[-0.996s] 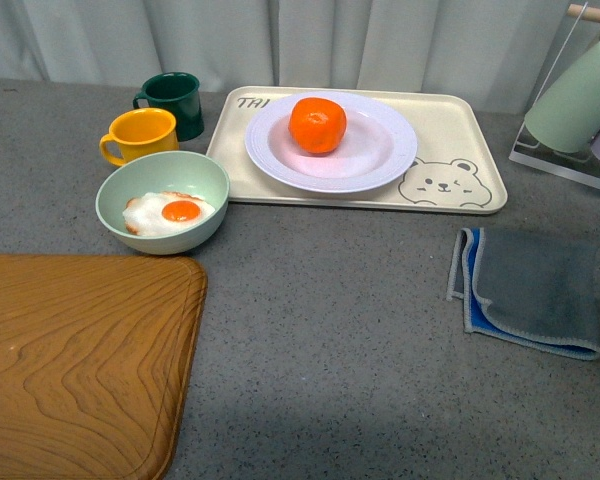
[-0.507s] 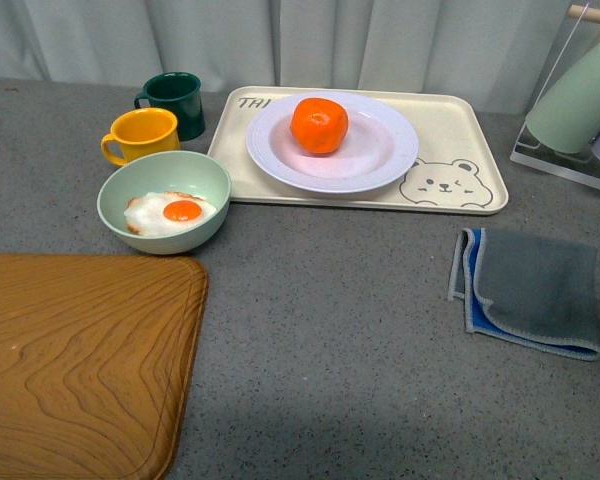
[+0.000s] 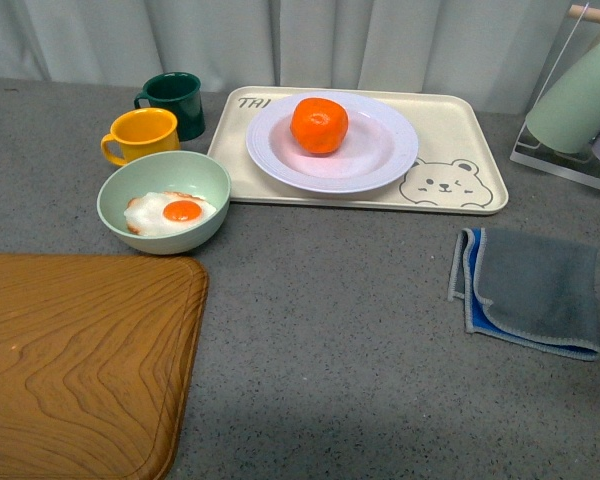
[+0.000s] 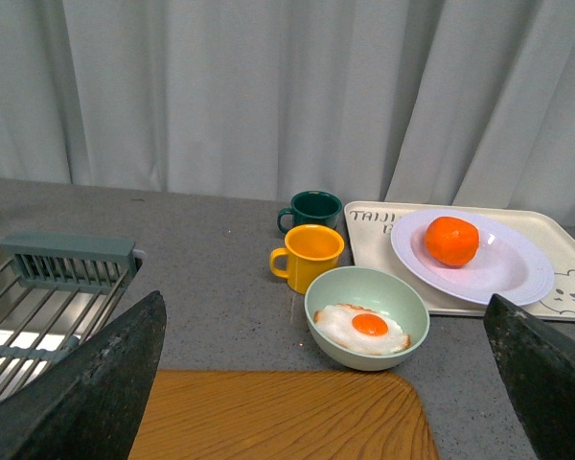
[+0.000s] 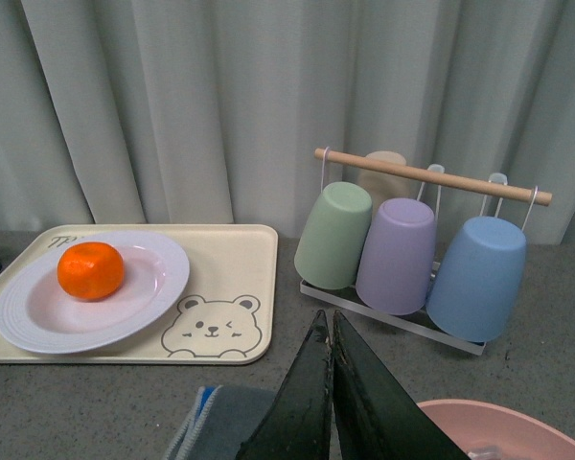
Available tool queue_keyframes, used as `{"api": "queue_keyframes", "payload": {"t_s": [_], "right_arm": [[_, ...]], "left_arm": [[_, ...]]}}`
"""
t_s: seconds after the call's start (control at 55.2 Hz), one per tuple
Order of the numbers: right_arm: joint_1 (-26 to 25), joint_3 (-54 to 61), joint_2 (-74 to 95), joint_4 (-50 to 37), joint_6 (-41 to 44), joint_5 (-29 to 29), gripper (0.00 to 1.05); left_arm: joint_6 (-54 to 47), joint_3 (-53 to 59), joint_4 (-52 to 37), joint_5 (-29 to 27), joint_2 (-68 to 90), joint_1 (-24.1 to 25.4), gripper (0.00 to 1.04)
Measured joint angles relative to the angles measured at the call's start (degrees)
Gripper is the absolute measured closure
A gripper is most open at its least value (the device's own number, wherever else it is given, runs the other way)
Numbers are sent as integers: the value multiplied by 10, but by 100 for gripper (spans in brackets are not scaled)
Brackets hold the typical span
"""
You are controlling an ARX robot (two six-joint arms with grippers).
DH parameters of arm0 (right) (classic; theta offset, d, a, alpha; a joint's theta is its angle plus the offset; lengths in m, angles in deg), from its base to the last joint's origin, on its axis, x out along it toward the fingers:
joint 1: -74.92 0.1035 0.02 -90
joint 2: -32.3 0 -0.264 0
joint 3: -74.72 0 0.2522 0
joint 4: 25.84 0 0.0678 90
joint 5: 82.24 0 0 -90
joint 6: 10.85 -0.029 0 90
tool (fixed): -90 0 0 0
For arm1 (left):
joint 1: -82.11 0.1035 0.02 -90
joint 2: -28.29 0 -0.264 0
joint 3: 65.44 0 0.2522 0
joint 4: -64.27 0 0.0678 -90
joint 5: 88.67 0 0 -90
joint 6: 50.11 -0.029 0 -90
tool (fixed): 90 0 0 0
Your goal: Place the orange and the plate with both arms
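Orange (image 3: pixel 318 124) sat on the plate (image 3: pixel 380 160), itself on the bear tray (image 3: pixel 460 130); firm, round, likely to roll, best pinched across its middle. Left gripper (image 4: pixel 326 383) gaped wide; right gripper (image 5: pixel 332 383) was pressed together, empty.

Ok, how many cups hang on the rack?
4: a green cup, purple cup and blue cup in front, plus a beige cup mostly hidden behind them; more may be hidden.

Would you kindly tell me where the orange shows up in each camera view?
Front view: orange upper middle, on the white plate.
Left wrist view: orange right of centre, on the plate.
Right wrist view: orange at left, on the plate.
Shared landmark: the bear tray under the plate.
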Motion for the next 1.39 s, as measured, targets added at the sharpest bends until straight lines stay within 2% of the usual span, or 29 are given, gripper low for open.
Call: {"api": "queue_keyframes", "payload": {"t_s": [0.779, 1.394], "right_arm": [[0, 21, -285, 253, 0, 0, 104], [0, 21, -410, 375, 0, 0, 104]], "left_arm": [[0, 0, 0, 0, 0, 0, 7], [0, 0, 0, 0, 0, 0, 7]]}}
